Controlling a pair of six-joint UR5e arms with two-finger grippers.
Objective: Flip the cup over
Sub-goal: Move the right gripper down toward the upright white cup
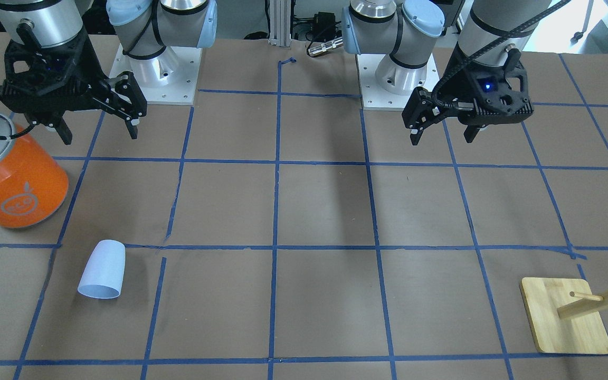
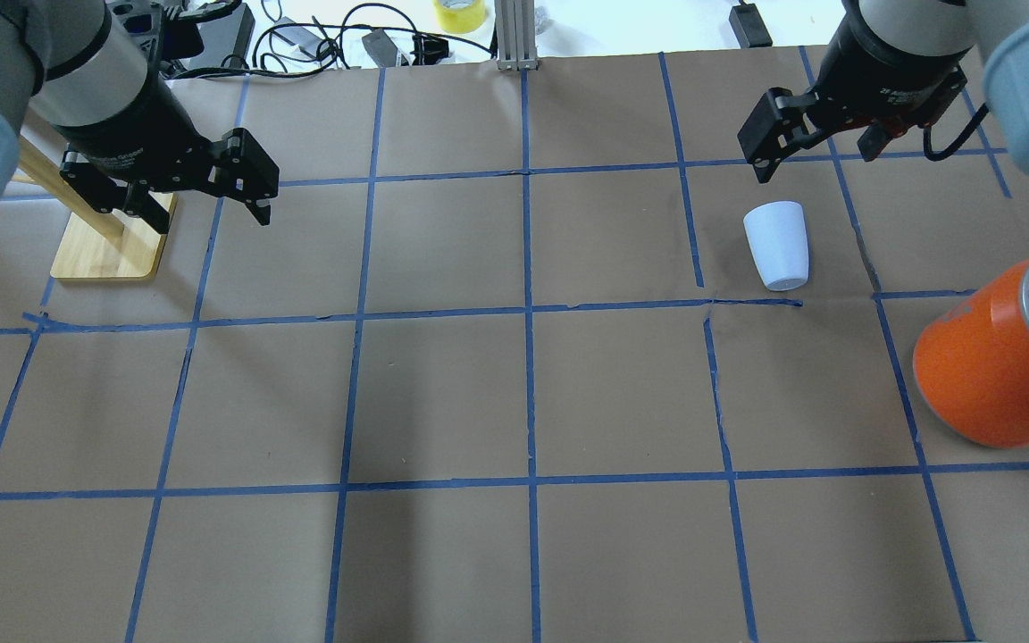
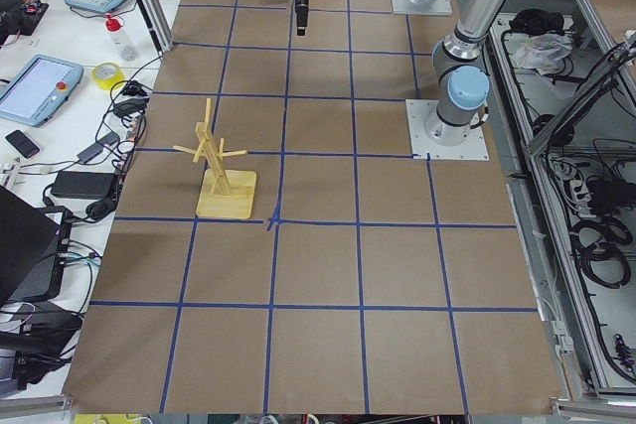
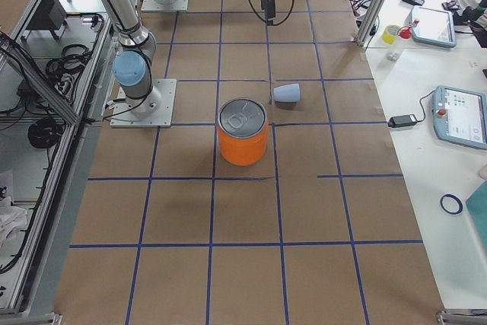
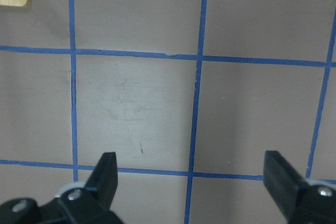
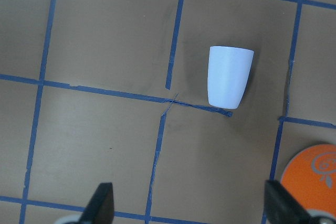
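Observation:
The pale lavender-blue cup point(image 1: 102, 266) lies on its side on the brown paper, its wide mouth turned away from the robot. It also shows in the overhead view point(image 2: 776, 243), the exterior right view point(image 4: 287, 93) and the right wrist view point(image 6: 228, 77). My right gripper point(image 1: 99, 132) point(image 2: 814, 161) hangs open and empty above the table, on the robot's side of the cup and apart from it; its fingertips frame the bottom of the right wrist view point(image 6: 190, 205). My left gripper point(image 1: 442, 138) point(image 2: 211, 214) is open and empty over bare paper point(image 5: 191, 182).
A large orange can point(image 1: 16, 179) point(image 2: 988, 366) with a silver lid stands near the cup, on my right side. A wooden peg stand point(image 1: 565, 316) point(image 2: 108, 250) stands by my left gripper. Blue tape lines grid the paper.

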